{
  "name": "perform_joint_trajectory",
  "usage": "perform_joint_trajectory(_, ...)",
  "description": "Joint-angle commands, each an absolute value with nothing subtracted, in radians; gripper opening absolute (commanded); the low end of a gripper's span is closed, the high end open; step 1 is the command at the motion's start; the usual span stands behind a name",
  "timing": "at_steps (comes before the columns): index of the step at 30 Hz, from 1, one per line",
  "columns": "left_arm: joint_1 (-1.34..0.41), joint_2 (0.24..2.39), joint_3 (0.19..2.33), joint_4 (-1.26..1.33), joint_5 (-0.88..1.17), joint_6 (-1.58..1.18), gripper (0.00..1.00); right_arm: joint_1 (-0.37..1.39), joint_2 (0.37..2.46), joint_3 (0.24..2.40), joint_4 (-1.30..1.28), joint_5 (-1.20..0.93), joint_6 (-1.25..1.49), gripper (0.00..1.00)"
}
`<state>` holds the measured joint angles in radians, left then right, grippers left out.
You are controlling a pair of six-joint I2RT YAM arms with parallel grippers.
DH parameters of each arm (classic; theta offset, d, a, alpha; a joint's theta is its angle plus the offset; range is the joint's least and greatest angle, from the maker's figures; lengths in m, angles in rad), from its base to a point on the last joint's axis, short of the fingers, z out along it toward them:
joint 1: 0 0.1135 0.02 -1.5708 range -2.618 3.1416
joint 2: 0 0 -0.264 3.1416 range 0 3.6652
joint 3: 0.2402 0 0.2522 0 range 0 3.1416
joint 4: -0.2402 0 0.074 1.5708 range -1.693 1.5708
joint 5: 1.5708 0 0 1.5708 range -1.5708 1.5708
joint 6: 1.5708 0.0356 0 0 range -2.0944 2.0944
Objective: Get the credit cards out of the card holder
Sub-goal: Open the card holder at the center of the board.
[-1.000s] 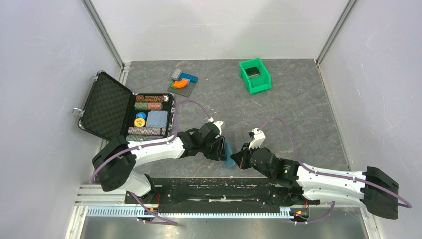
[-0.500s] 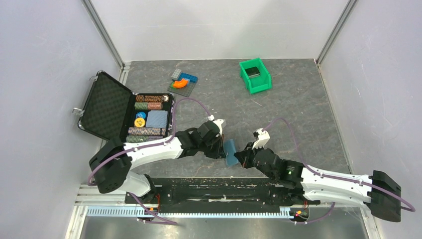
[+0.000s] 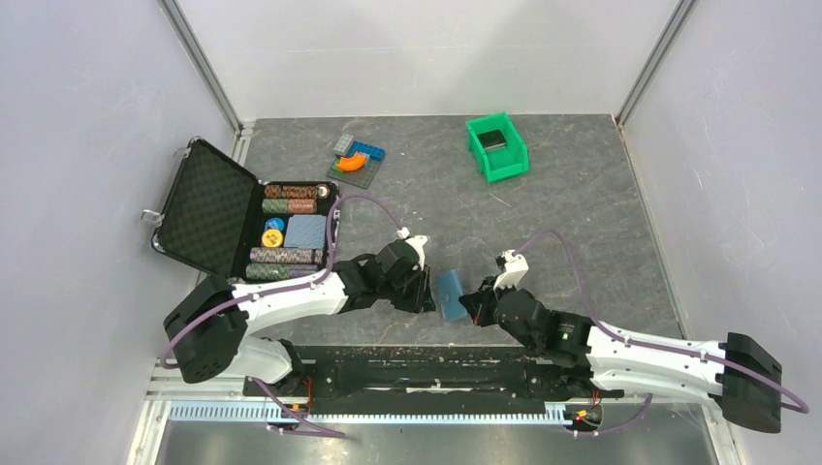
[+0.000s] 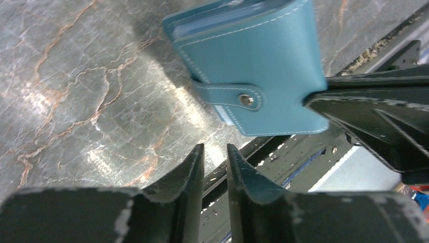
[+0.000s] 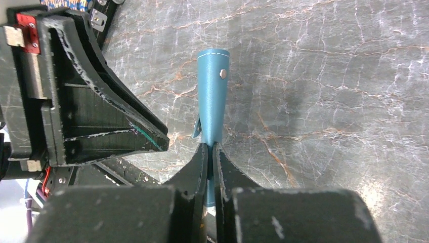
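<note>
The card holder is a teal-blue wallet with its snap strap fastened. It is held off the table near the front edge. My right gripper is shut on its lower edge, and the wallet stands edge-on above the fingertips. My left gripper is just left of the wallet, not touching it. Its jaws are a narrow gap apart and empty, below the wallet. The credit cards are hidden inside the wallet.
An open black foam-lined case with poker chips lies at the left. Coloured building blocks sit at the back centre. A green bin holding a dark item stands at the back right. The black rail runs along the front edge.
The wallet has tilted and risen slightly in my right gripper. My left gripper has drawn back a little to the left, away from the wallet.
</note>
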<state>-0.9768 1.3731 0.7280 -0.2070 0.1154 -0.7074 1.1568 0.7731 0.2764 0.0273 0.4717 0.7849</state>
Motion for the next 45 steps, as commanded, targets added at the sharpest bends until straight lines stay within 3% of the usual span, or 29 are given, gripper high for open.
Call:
perform_joint_trajectory(1,-0.975,1.361,0.759,-0.118,0.171,-0.682,0.35,1.161,0.809,0.295,0.109,0.45,0.796,0.0)
perform_joint_trajectory(6,-0.978,1.381,0.801,-0.118,0.189,-0.648,0.51,1.161,0.842,0.293,0.139,0.42,0.804,0.0)
perform_joint_trajectory(13,-0.98,1.423,0.801,-0.113,0.181,-0.658,0.59,1.162,0.838,0.281,0.156,0.405,0.813,0.0)
perform_joint_trajectory(20,-0.98,1.49,0.817,-0.107,0.181,-0.661,0.59,1.161,0.848,0.287,0.161,0.391,0.801,0.0)
perform_joint_trajectory(34,-0.98,1.497,0.816,-0.145,0.136,-0.648,0.31,1.161,0.828,0.259,0.163,0.393,0.781,0.0)
perform_joint_trajectory(41,-0.98,1.471,0.818,-0.205,0.099,-0.634,0.04,1.161,0.807,0.25,0.137,0.425,0.776,0.0)
perform_joint_trajectory(45,-0.98,1.452,0.812,-0.222,0.087,-0.634,0.02,1.161,0.805,0.255,0.133,0.431,0.768,0.0)
